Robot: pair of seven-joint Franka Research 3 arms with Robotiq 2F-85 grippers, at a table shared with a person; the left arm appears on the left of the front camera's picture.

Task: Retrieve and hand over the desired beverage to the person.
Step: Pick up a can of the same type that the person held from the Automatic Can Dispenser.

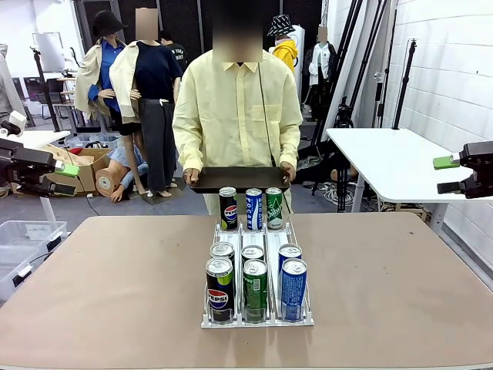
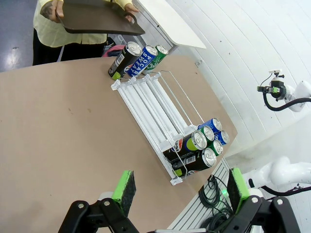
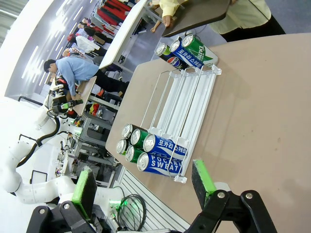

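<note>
While left gripper (image 2: 181, 187), right gripper (image 3: 143, 187) sit spread: nine cans (image 1: 255, 281), six in white rack's near end, three just past its far end; person (image 1: 235, 108) holds one black tray (image 1: 239, 179).

bright even light, wrist views distorted

Tan-brown surface (image 1: 115, 293) spanned lower half of frame, corners rounded. White wire rack (image 1: 266, 235) lay directly on it at centre, three lanes running from lower centre toward mid-frame. Six cans stood packed at rack's lower end: black Pepsi can (image 1: 219, 281) left, front green can (image 1: 255, 284) middle, front blue can (image 1: 293, 284) right, second row (image 1: 253, 253) just behind. Just past upper end stood dark can (image 1: 228, 208), blue-white can (image 1: 254, 208), far green can (image 1: 273, 207).
</note>
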